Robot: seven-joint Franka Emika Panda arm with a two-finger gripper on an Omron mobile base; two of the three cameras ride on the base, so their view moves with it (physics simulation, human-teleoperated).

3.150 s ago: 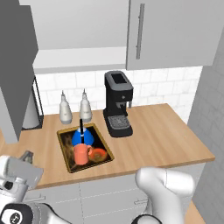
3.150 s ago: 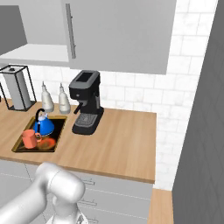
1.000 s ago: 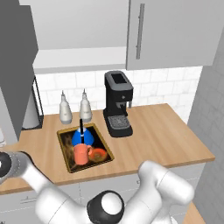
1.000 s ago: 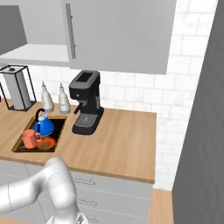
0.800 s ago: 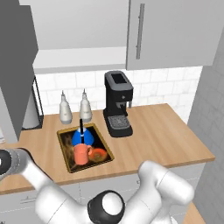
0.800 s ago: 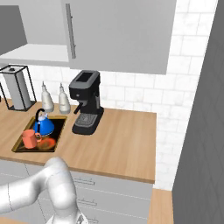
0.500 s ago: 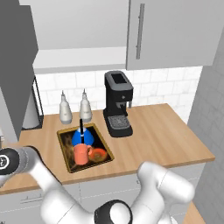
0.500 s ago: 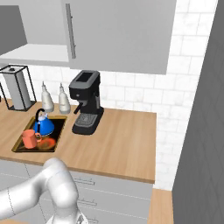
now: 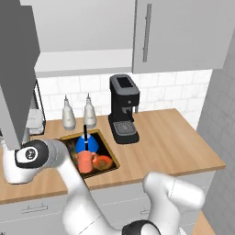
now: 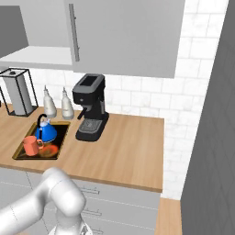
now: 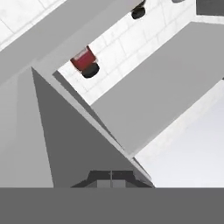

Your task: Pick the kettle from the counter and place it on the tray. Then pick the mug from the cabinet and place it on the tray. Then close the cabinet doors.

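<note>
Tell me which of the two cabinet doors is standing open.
The left cabinet door is open, swung out towards the camera and baring the white shelf. The right door, with its long bar handle, sits flat and closed.

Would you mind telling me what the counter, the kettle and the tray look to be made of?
Counter: light wood, matte, judging by its plank lines and grain. Kettle: smooth bright-blue body, perhaps enamelled metal or plastic; the render leaves it open. Tray: dark base with a thin gold, metal-looking rim and a printed orange-brown picture.
</note>
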